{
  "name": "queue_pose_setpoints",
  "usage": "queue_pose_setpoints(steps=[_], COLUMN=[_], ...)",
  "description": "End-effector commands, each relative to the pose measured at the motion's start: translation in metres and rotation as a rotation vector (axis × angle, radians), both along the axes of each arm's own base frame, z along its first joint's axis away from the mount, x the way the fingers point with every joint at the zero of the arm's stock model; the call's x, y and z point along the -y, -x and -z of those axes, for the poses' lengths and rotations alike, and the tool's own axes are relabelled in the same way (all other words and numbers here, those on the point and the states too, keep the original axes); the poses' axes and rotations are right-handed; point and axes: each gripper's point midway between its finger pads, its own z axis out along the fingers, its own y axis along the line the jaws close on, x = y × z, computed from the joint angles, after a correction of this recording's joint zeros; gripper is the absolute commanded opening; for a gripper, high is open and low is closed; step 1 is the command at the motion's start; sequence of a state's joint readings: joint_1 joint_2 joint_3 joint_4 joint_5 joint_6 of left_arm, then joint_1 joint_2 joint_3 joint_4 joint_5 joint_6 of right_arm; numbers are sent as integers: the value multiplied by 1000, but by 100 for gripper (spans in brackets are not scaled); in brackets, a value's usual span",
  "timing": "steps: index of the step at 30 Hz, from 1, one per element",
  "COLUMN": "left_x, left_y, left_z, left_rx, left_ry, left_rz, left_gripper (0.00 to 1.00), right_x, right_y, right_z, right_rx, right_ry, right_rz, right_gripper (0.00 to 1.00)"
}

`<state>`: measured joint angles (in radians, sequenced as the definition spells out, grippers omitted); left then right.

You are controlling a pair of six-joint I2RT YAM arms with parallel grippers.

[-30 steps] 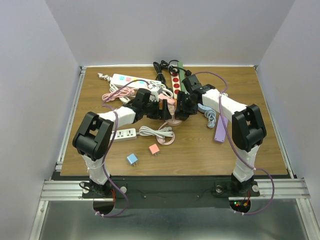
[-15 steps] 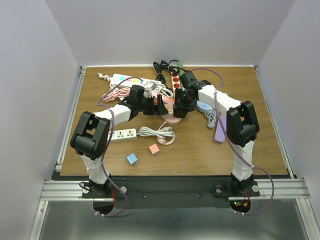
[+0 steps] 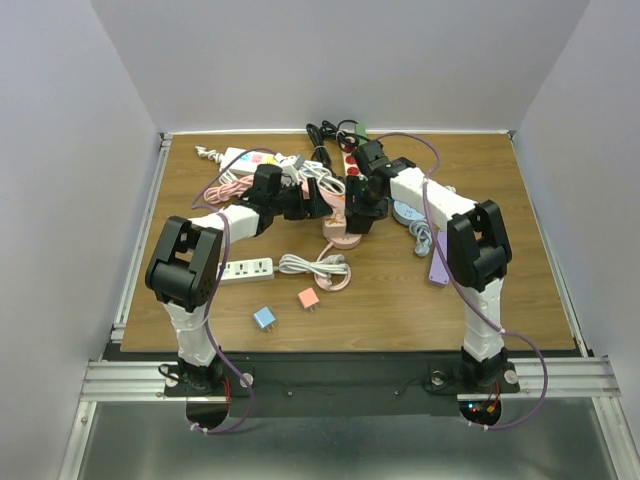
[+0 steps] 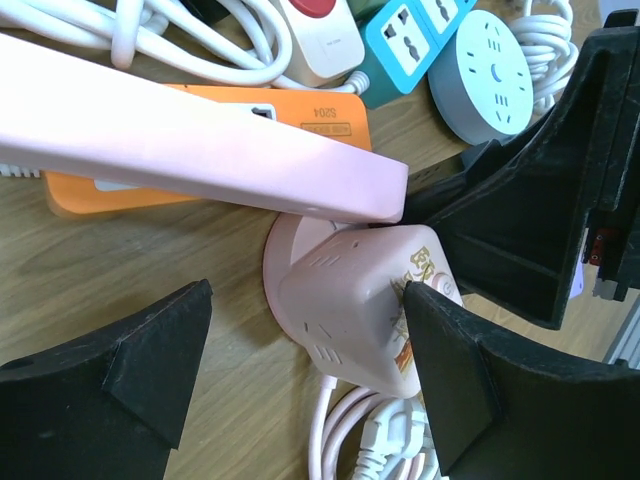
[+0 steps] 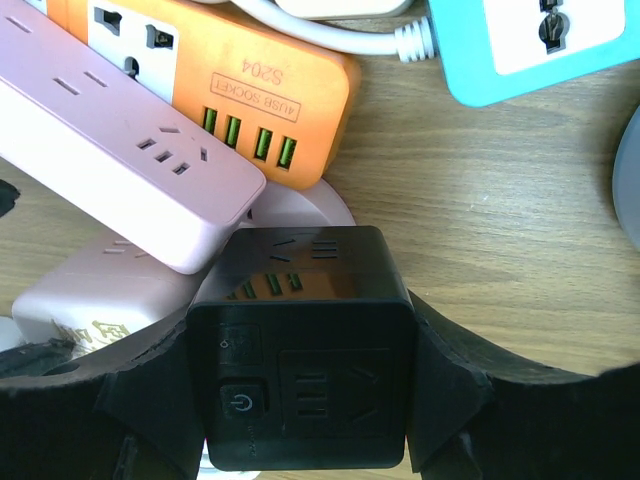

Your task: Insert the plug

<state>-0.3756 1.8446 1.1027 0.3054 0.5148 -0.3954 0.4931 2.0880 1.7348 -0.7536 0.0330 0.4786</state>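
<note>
My right gripper [image 5: 305, 375] is shut on a black cube socket [image 5: 305, 350], with its power button and outlet face toward the camera; in the top view it [image 3: 358, 208] hovers over the pile. My left gripper [image 4: 305, 300] is open, its jaws beside a pink cube socket [image 4: 350, 300] on a round pink base. Its right finger [image 4: 450, 370] touches the cube. A white plug [image 4: 400, 455] lies on the pink cord just below. In the top view the left gripper [image 3: 318, 203] is beside the pink cube [image 3: 340, 233].
A pink power strip [image 4: 180, 140] lies over an orange one [image 4: 320, 110]. A blue strip [image 4: 420, 30] and a round socket [image 4: 495, 75] are behind. A white strip [image 3: 246, 269], white cord coil [image 3: 310, 264], two small adapters [image 3: 264, 318] and a purple strip [image 3: 440, 262] lie nearer.
Both grippers have moved away from the bases toward the pile of power strips. The right one still holds the black cube; the left one stays open by the pink cube.
</note>
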Motion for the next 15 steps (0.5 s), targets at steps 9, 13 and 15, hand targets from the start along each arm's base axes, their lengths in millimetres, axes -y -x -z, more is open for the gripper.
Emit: queue_pose_setpoints(steps=[9, 13, 15], left_x=[2, -1, 0], left_y=[25, 31, 33], left_z=[-2, 0, 4], left_rx=[-9, -17, -29], left_ry=[54, 57, 60], left_rz=[32, 29, 33], left_gripper=[88, 88, 88], right_x=[15, 18, 18], right_y=[16, 20, 21], right_z=[57, 66, 67], right_rx=[-48, -52, -49], right_ry=[188, 194, 207], right_rz=[-21, -37, -43], right_gripper=[0, 1, 0])
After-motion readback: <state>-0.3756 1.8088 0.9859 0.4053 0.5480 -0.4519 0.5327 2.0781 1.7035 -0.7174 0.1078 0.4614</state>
